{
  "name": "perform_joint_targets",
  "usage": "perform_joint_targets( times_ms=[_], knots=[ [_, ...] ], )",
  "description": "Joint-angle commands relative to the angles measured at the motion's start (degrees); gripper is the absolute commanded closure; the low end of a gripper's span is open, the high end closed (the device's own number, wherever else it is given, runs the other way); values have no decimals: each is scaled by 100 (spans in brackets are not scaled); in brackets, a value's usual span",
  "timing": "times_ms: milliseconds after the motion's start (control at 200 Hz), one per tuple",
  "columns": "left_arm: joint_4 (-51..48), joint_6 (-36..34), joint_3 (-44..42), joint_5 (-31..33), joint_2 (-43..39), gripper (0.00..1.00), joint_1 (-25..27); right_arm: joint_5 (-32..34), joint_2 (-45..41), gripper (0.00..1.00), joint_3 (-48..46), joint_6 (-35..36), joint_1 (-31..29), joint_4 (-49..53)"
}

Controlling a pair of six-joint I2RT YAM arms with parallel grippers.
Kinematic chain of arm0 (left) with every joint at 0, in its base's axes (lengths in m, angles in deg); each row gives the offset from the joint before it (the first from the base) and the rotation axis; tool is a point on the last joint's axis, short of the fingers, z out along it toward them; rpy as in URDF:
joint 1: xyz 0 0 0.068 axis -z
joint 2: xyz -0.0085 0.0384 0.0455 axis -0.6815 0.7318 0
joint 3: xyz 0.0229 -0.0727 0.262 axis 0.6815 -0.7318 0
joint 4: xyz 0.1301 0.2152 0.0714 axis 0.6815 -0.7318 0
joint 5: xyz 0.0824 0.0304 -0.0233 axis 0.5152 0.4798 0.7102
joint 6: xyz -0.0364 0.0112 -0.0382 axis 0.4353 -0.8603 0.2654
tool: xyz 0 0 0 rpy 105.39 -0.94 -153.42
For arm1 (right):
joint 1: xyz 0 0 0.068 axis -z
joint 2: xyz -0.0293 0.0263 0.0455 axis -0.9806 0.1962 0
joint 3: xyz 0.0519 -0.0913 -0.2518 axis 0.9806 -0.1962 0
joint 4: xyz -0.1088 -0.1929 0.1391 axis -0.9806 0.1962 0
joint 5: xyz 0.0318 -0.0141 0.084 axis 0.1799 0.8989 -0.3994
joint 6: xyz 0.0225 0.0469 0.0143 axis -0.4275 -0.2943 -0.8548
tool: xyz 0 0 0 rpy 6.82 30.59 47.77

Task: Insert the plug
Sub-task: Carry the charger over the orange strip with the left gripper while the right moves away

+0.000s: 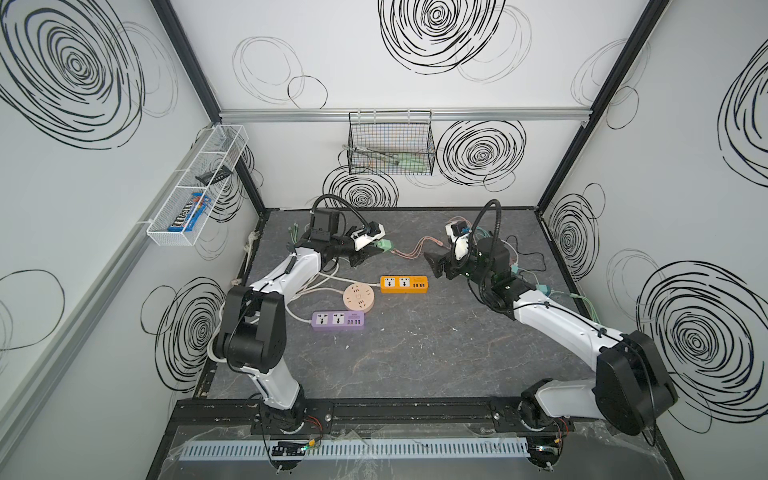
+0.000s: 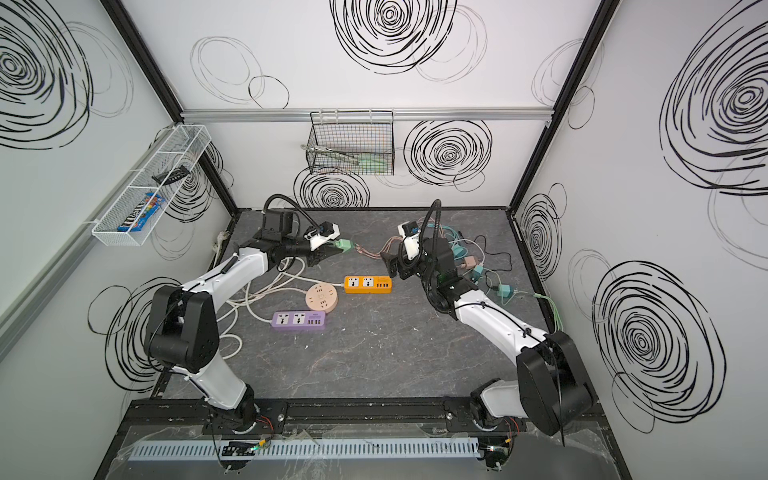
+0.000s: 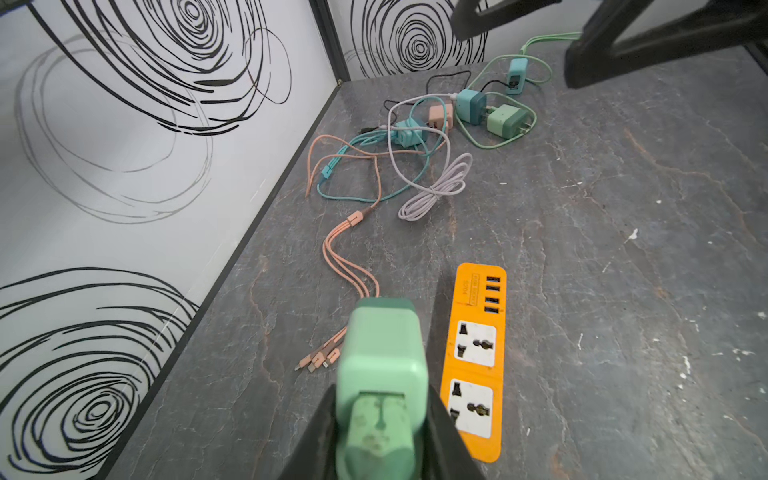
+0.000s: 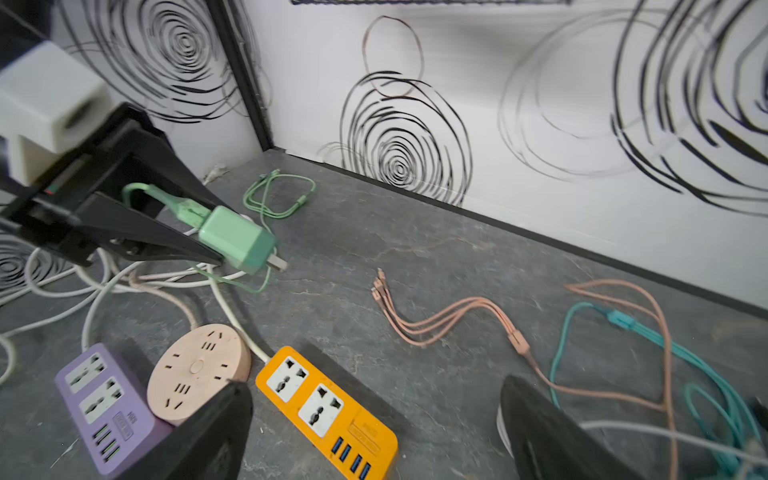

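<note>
Green plug point(image 1: 385, 246) clamped in the left gripper point(image 1: 376, 248), held off the table behind the orange power strip point(image 1: 404, 284), arm reaching forward; right gripper point(image 1: 435, 264) gapes empty opposite; black wire basket point(image 1: 390, 133) holds greenish items; white basket point(image 1: 170, 241), a candy packet point(image 1: 189, 216).

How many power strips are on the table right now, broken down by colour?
Orange strip: 1
Purple strip: 1
Round peach strip: 1
Total: 3
</note>
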Motion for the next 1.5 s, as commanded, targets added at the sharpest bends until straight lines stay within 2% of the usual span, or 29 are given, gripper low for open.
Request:
perform_joint_targets(
  times_ms=[0,220,560,991,1496],
  knots=[
    [-378,-312,433,520,163,100,88,914,-215,3,-182,-754,184,70],
    [-1906,-1238,1133,1750,725,100,475,907,-251,3,-122,-951,481,445],
    [-2440,-1586,1398,2388,1244,100,1041,1072,-206,3,-120,-1039,591,743],
    [-3616,-1889,2150,2586,1795,100,1099,1166,-233,3,-166,-1119,652,860],
    [-3748,-1918,2178,2473,1955,100,1125,1154,-141,3,-106,-1146,669,907]
  ],
)
